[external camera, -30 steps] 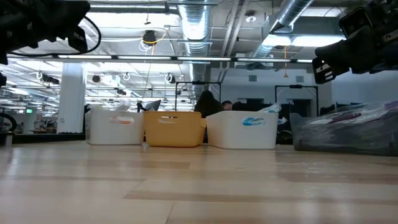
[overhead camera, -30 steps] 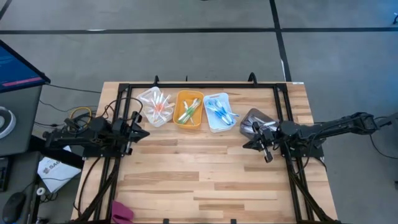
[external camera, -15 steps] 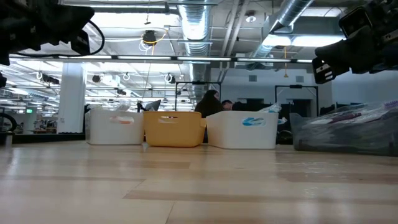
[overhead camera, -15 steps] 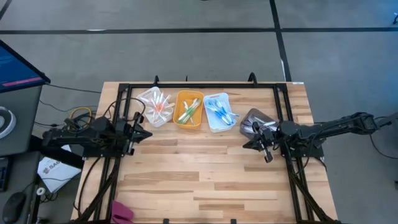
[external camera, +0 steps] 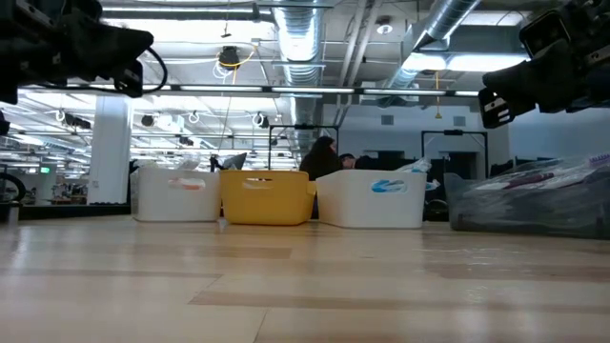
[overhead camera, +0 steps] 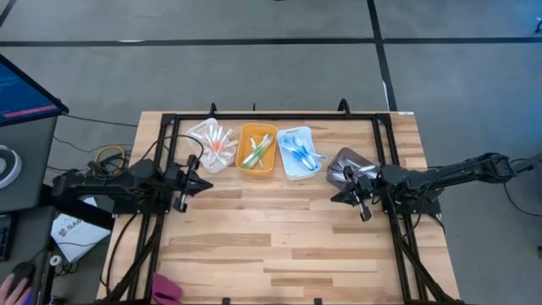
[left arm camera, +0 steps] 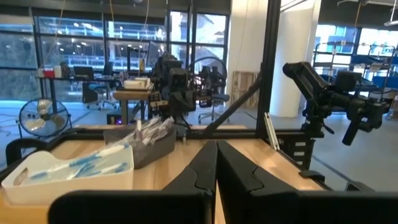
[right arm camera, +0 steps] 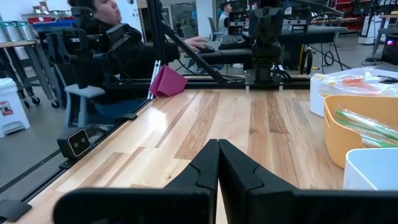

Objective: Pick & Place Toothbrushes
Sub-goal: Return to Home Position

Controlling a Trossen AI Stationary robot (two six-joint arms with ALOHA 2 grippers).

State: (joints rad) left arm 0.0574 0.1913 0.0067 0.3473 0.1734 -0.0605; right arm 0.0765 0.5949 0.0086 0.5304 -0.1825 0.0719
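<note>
Left gripper (overhead camera: 201, 180) and right gripper (overhead camera: 336, 195) hover over the middle of the table (overhead camera: 279, 241), well apart, each with its fingers pressed together, gripping nothing and touching nothing. Beyond them, four bins stand in a row at the far edge: clear bin (overhead camera: 200, 135), yellow bin (overhead camera: 242, 158), white bin (overhead camera: 288, 165) and dark transparent bin (overhead camera: 349, 156), this last just beside the right gripper. The toothbrushes (overhead camera: 301, 151) lie inside the bins, orange-pink in the clear one, green in the yellow, blue in the white; too small to count.

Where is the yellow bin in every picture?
High view: yellow bin in the back row, second from the left.
Low view: just left of centre.
Left wrist view: not in it.
Right wrist view: right edge.
Shared landmark: the white bin with blue toothbrushes beside it.
</note>
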